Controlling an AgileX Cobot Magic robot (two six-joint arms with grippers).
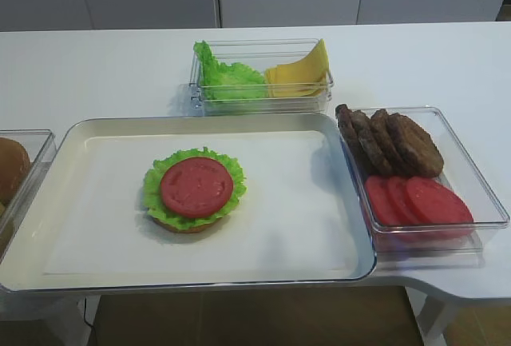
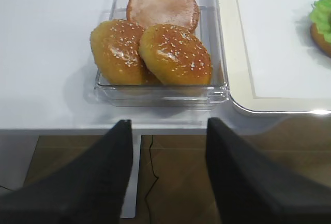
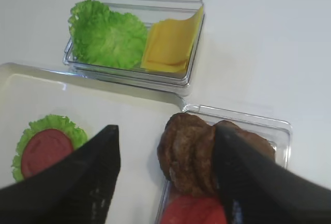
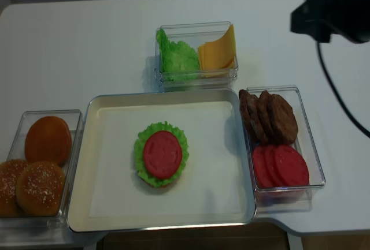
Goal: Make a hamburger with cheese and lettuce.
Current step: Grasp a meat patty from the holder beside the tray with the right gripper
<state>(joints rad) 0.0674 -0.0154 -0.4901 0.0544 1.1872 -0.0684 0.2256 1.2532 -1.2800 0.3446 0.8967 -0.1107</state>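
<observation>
The hamburger (image 1: 196,190) (image 4: 162,155) lies at about the middle of the white tray (image 1: 311,226): a bun base, a frilly green rim and a red tomato slice on top. Behind the tray a clear box holds the lettuce (image 1: 227,81) (image 3: 108,38) on its left and the yellow cheese (image 1: 299,74) (image 3: 168,45) slices leaning on its right. My right gripper (image 3: 166,130) hangs open and empty high over the brown patties (image 3: 189,154). My left gripper (image 2: 169,122) is open and empty, off the table's front edge below the bun box.
A clear box right of the tray holds several patties (image 1: 387,142) at the back and tomato slices (image 1: 415,202) in front. A clear box (image 2: 220,79) left of the tray holds sesame buns (image 2: 173,53) (image 4: 37,186). The right arm (image 4: 332,7) looms at the upper right.
</observation>
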